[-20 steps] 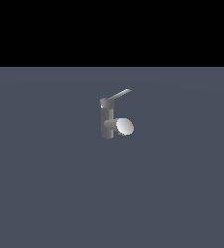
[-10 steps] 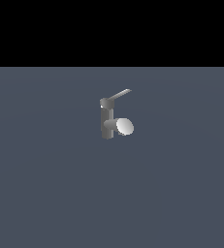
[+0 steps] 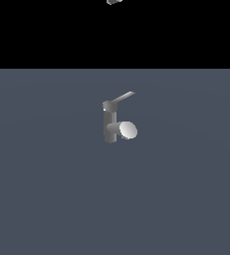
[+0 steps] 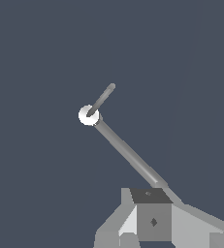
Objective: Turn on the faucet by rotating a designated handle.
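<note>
The pincer (image 3: 114,1) is hanging high above the faucet (image 3: 110,124), barely showing at the exterior view's top edge; I cannot tell whether it is released or clenched. The faucet is standing upright on the counter (image 3: 47,199), its handle (image 3: 122,97) jutting toward the exterior view's right.

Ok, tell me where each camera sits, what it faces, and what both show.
Exterior view: off the arm, looking slightly down at the upright faucet; its handle points to the view's right. A grey scrap of the robot shows at the top edge.
Wrist view: on the wrist, above the faucet, looking down; the hand fills the lower edge.
Shared: faucet and handle.
</note>
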Available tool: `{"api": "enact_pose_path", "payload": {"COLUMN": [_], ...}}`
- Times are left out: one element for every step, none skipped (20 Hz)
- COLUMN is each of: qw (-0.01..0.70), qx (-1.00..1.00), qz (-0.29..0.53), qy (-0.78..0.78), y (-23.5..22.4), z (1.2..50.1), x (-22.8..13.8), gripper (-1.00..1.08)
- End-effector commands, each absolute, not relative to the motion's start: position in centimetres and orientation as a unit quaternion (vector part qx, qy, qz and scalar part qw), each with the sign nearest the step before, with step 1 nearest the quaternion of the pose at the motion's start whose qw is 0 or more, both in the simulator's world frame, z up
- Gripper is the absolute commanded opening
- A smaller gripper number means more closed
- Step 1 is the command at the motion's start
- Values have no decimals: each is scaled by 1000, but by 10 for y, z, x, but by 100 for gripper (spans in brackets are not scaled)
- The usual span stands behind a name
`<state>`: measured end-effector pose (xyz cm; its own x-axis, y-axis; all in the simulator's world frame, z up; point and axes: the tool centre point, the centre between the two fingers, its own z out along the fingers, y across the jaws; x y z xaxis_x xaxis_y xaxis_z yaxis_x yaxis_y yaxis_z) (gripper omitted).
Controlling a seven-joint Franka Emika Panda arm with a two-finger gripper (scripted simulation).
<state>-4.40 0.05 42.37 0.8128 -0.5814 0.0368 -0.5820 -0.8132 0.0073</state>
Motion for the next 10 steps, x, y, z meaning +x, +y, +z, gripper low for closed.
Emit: {"api": "enact_pose_path", "payload": {"qw": [9, 9, 9, 9, 9, 9, 9, 9, 8, 8], "qx": [941, 937, 932, 928, 923, 918, 913, 907, 902, 896], "qz": [16, 15, 15, 15, 14, 14, 13, 13, 12, 12], "qy": [-337, -349, -361, -373, -385, -397, -409, -420, -432, -444], "y": [-3, -5, -7, -9, -10, -12, -14, -16, -17, -19], "z": [408, 402, 395, 389, 382, 374, 367, 359, 352, 344], "x": [-25, -17, -10, -2, 5, 12, 19, 25, 32, 38], "gripper": [-100, -100, -100, -100, -100, -100, -100, -100, -100, -100]}}
